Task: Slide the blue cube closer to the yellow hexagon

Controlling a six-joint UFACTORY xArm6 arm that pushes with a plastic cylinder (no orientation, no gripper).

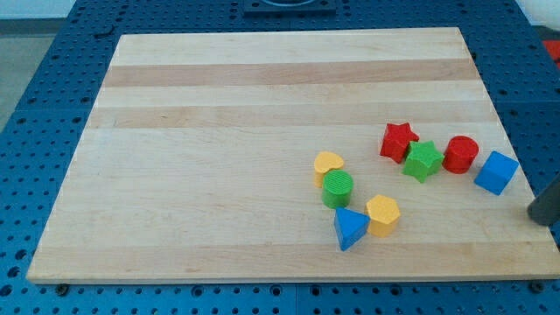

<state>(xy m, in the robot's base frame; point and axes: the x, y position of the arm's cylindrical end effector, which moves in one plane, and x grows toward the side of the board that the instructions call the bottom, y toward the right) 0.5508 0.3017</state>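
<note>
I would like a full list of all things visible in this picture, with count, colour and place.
board: 1, light wood, fills the view
red star: 1, red, view's right
green star: 1, green, touching red star
red cylinder: 1, red, beside green star
blue cube: 1, blue, far right
yellow heart: 1, yellow, centre-right
green cylinder: 1, green, below heart
blue triangle: 1, blue, lower centre-right
yellow hexagon: 1, yellow, beside triangle
my tip: 1, dark, right edge, right of and below the blue cube

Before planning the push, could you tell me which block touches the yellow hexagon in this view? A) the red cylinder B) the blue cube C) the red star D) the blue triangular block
D: the blue triangular block lies against the yellow hexagon on its left, while the blue cube sits apart near the board's right edge, close to my tip.
</note>
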